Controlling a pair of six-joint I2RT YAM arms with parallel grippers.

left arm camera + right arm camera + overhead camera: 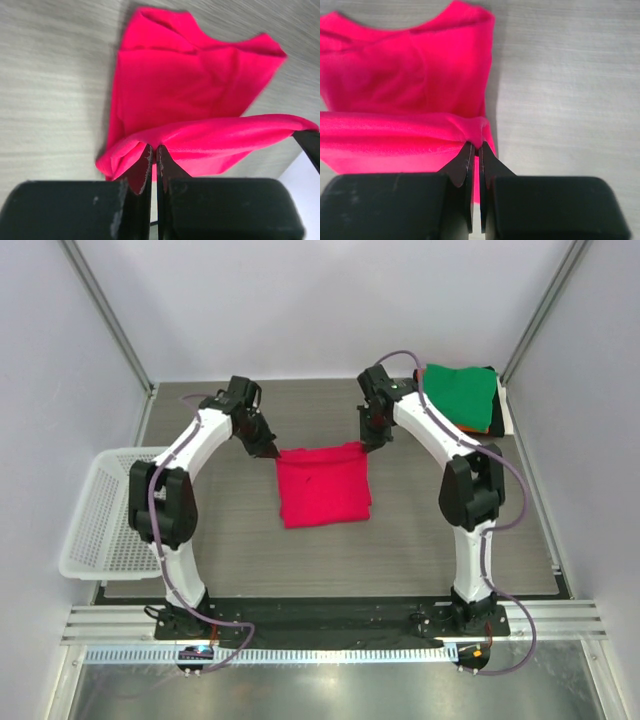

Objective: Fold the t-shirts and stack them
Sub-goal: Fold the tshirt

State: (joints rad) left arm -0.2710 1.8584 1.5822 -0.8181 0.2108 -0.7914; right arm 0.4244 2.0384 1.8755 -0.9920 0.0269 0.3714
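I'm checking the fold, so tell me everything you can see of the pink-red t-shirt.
The pink-red t-shirt is plain, soft-looking cloth, folded into a rough square, lying centrally on the table, lightly wrinkled. Its far edge is raised: the left gripper is shut on the far-left corner and the right gripper on the far-right corner. Nothing else touches it.

T-shirts: one bright pink-red soft cloth t-shirt (323, 485), mid-table. Far right, one stack: one green folded cloth t-shirt (460, 395) on top, one orange cloth t-shirt (478, 428) edging out beneath; deeper layers can't be counted. White plastic mesh basket (100, 520): one, left. Robot arms: two, left arm (190, 455), right arm (440, 440).
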